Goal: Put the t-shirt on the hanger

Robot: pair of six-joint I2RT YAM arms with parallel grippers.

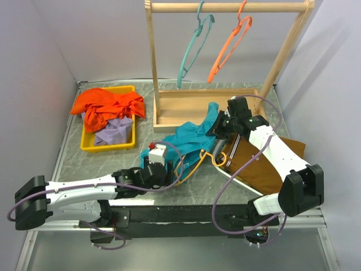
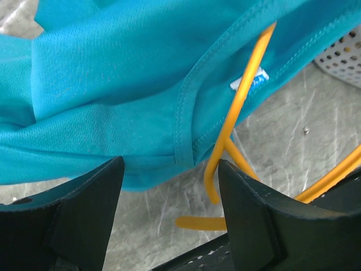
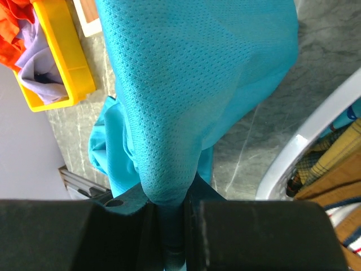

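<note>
Top external view, left to right: yellow tray (image 1: pixel 87 144) holding orange garment (image 1: pixel 107 104) and lavender garment (image 1: pixel 115 132), well apart from the work. Next, left claw (image 1: pixel 166 169) low over the table, spread wide and gripping nothing — from its own wrist, fingers (image 2: pixel 90 209) clear of cloth and wire alike. Just ahead of it, t-shirt (image 1: pixel 189 138) bunched mid-table in front of wooden rack (image 1: pixel 169 116), collar (image 2: pixel 186 113) turned toward that claw. Hanger (image 1: pixel 194 162) flat on the table and partly under the cloth, long axis roughly left-right, a bent end between the spread fingers, nearer the right-hand one; wire running up past label (image 2: pixel 249 79) and under a cloth edge. Further right, right claw (image 1: pixel 219 127) pinched tight on a fold of the t-shirt, holding it up like a tent. Likely next: closing the left claw on the wire by that bent end — by far the nearer arm. In the way: collar edge touching or just beside the wire, and brown cloth (image 1: pixel 254 164) at far right, under the right arm
</note>
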